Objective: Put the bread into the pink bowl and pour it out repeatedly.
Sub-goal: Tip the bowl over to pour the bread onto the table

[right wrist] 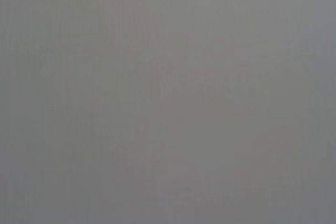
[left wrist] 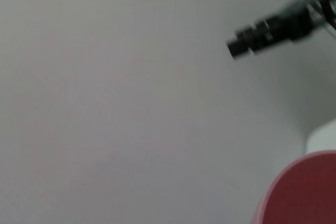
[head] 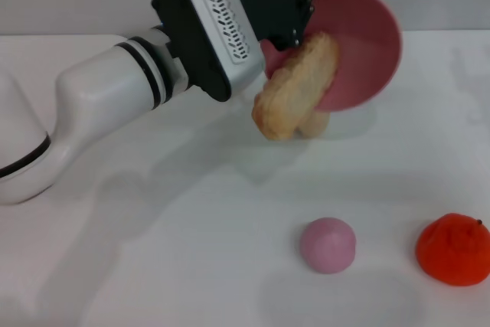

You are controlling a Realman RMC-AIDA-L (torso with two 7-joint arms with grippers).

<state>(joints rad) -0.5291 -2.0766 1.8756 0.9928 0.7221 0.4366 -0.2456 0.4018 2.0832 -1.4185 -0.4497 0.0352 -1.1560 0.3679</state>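
Note:
In the head view my left gripper [head: 295, 17] is shut on the rim of the pink bowl [head: 367, 44] and holds it tipped on its side above the table, mouth facing me. The bread [head: 295, 89] slides out of the bowl, pale underside showing, its lower end well above the table. A strip of the bowl's rim shows in the left wrist view [left wrist: 302, 192]. My right gripper is out of view; the right wrist view shows only plain grey.
A small pink ball [head: 328, 244] lies on the white table [head: 191, 227] in front. An orange-red toy fruit [head: 453, 249] lies at the front right. A small cream piece [head: 315, 122] sits behind the bread's lower end.

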